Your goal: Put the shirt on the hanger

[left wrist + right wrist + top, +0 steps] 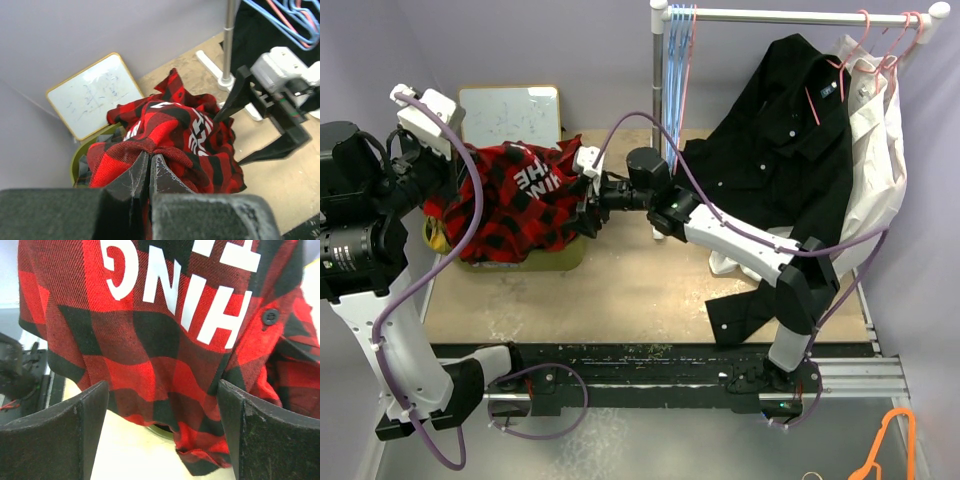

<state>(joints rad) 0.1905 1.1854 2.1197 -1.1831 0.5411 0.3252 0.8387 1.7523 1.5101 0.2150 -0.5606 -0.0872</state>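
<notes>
The red-and-black check shirt (520, 205) hangs bunched above an olive bin at the left, white lettering showing (165, 325). My left gripper (149, 159) is shut on a fold of the shirt (170, 135) at its top. My right gripper (586, 195) stands open at the shirt's right side. In the right wrist view the cloth hangs just beyond the gripper (162, 407), its lower hem drooping between the two fingers without touching either. A pink wire hanger (686, 62) hangs among light blue ones at the rail's left end (285, 15).
The olive bin (560, 258) sits under the shirt, with a whiteboard (510, 112) behind it. The rail (790, 15) on its post (658, 100) carries a black shirt (790, 150) and a white shirt (875, 170) on pink hangers. An orange hanger (890, 440) lies on the floor.
</notes>
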